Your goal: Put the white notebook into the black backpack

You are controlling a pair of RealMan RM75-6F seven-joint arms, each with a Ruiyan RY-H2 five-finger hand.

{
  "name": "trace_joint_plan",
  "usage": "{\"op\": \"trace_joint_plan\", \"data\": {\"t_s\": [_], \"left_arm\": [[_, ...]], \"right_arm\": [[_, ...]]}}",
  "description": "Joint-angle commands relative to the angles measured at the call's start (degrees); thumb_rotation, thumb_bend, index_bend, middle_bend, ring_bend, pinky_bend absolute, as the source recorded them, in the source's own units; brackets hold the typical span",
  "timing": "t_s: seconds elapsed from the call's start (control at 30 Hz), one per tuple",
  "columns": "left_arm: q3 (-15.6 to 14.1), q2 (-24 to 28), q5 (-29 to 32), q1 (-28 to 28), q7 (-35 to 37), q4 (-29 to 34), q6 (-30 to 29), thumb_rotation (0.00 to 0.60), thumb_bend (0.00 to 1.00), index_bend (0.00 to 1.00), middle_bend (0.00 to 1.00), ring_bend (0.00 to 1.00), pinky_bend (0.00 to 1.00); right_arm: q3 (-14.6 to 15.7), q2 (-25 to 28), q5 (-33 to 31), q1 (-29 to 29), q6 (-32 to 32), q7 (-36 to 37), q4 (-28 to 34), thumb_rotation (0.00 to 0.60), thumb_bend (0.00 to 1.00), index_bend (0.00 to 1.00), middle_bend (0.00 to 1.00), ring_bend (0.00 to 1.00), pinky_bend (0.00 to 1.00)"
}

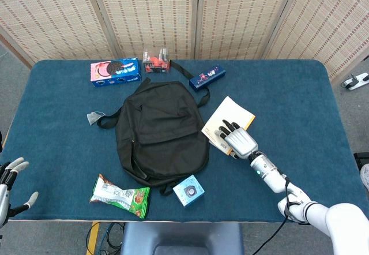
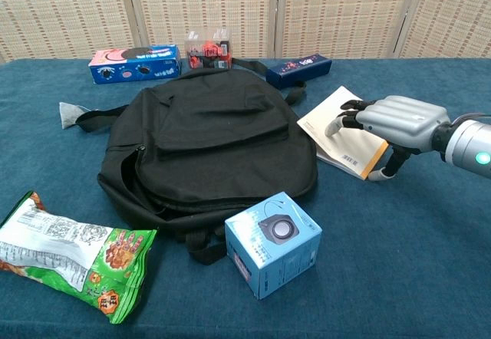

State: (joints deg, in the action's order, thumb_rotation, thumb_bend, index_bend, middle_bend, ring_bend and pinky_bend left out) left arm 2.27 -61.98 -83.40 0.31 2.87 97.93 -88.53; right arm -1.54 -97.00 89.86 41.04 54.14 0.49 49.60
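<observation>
Fingers hide white notebook edge

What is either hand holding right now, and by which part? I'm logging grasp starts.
Nothing is held yet. The right hand is spread over the white notebook, thumb by its near edge. The left hand is empty.

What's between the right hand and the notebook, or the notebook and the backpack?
Nothing visible. The right hand is spread over the white notebook, thumb at its near edge. The black backpack lies just left of it; its main zipper looks partly open.
</observation>
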Motion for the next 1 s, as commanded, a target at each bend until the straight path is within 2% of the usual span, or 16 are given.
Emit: {"op": "trace_joint_plan", "data": {"t_s": [0.03,0.33,0.7,0.87,1.0], "left_arm": [[0.0,0.0,0.0,0.0,0.2,-0.1,0.1,0.6,0.27,0.23,0.13,0.08,0.03],[0.0,-0.1,-0.1,-0.1,0.3,-0.1,0.4,0.6,0.26,0.23,0.13,0.08,0.03],[0.0,-0.1,-0.1,0.1,0.5,-0.3,0.3,0.6,0.27,0.23,0.13,0.08,0.03],[0.0,-0.1,0.0,0.1,0.7,-0.6,0.3,0.6,0.27,0.23,0.13,0.08,0.03],[0.0,-0.2,0.1,0.2,0.8,-0.8,0.3,0.6,0.27,0.23,0.13,0.08,0.03]], "right_arm": [[0.2,0.2,-0.1,-0.1,0.0,0.0,0.1,0.6,0.14,0.19,0.18,0.0,0.17],[0.0,-0.4,-0.6,0.1,0.0,-0.1,-0.6,0.6,0.14,0.19,0.19,0.0,0.17],[0.1,-2.6,0.2,1.1,1.0,2.3,-3.7,0.6,0.4,0.28,0.25,0.05,0.16],[0.0,-2.8,0.2,1.7,0.9,2.7,-4.0,0.6,0.45,0.3,0.26,0.06,0.16],[-0.1,-2.7,0.0,2.0,0.5,2.7,-3.9,0.6,0.45,0.3,0.26,0.06,0.16]]}}
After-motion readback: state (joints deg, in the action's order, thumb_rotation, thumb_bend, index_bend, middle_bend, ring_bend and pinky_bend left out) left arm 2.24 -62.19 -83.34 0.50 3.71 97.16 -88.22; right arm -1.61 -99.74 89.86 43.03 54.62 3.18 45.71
